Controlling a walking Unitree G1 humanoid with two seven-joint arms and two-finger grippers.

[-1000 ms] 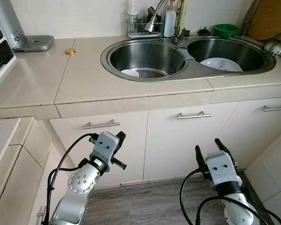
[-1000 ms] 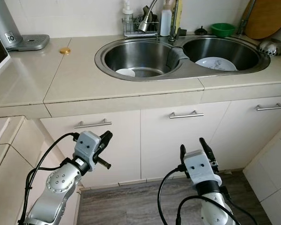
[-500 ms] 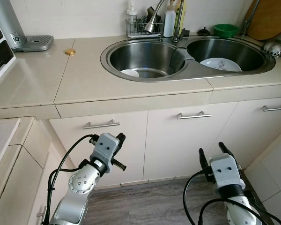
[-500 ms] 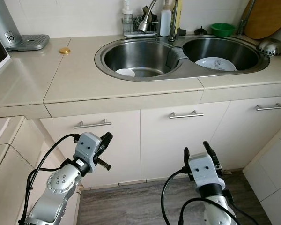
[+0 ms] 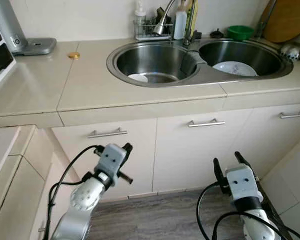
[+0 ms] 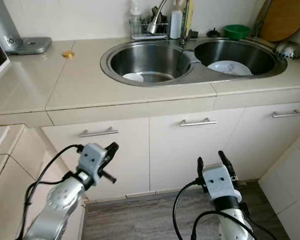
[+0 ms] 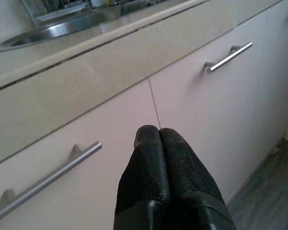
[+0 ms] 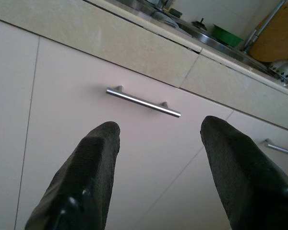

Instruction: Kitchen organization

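While both of my arms hang low in front of the cabinet fronts, neither touches anything. My left gripper sits at about 7 o'clock in the head view, forearm angled up toward the leftmost door, its two fingers pressed together with nothing between them. My right gripper sits at about 5 o'clock, pointing up at the middle door, its fingers spread wide and empty.

Above them, the beige countertop carries a double sink: two steel basins. I count one small white dish in the left basin and one white plate in the right. Behind the sink at 12 o'clock stand a wire rack, one faucet and a white bottle. One green bowl sits at 1 o'clock, with a wooden board leaning behind it and a metal strainer beside it. One small gold lid lies at 11 o'clock, near a grey appliance base.

Three bar handles line the doors in the head view. My left wrist camera shows all three of them, while my right wrist camera shows the middle handle close up and a second one off to the side.
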